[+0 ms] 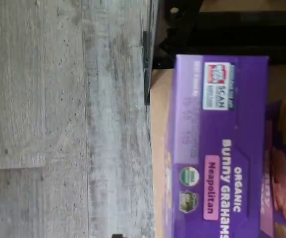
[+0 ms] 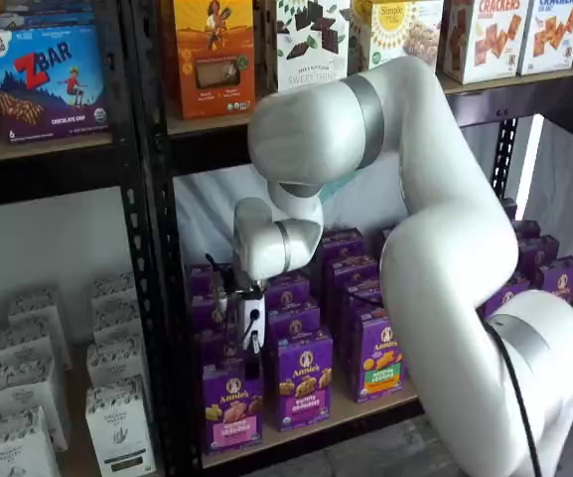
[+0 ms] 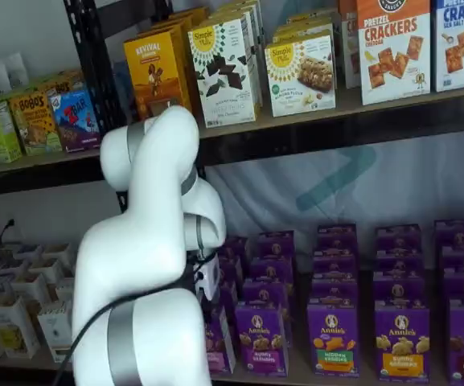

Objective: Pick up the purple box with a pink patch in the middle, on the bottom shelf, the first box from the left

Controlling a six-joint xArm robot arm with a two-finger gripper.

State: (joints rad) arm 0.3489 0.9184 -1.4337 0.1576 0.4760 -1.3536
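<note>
The purple box (image 2: 231,402) with a pink patch stands at the left front of the bottom shelf (image 2: 365,409). In a shelf view, my gripper (image 2: 250,346) hangs right at this box, pointing down; no gap between the fingers shows. In a shelf view the gripper (image 3: 209,283) is mostly hidden behind the arm, as is much of the box (image 3: 219,344). The wrist view shows the purple box (image 1: 217,148) close up, with its pink "Neapolitan" label, on the tan shelf board (image 1: 157,124).
More purple Annie's boxes stand in rows beside and behind it, one with a purple patch (image 2: 304,383) and one with a green patch (image 2: 377,360). A black rack post (image 2: 157,248) stands just left. White boxes (image 2: 117,427) fill the left bay. Grey plank floor (image 1: 58,124) lies below.
</note>
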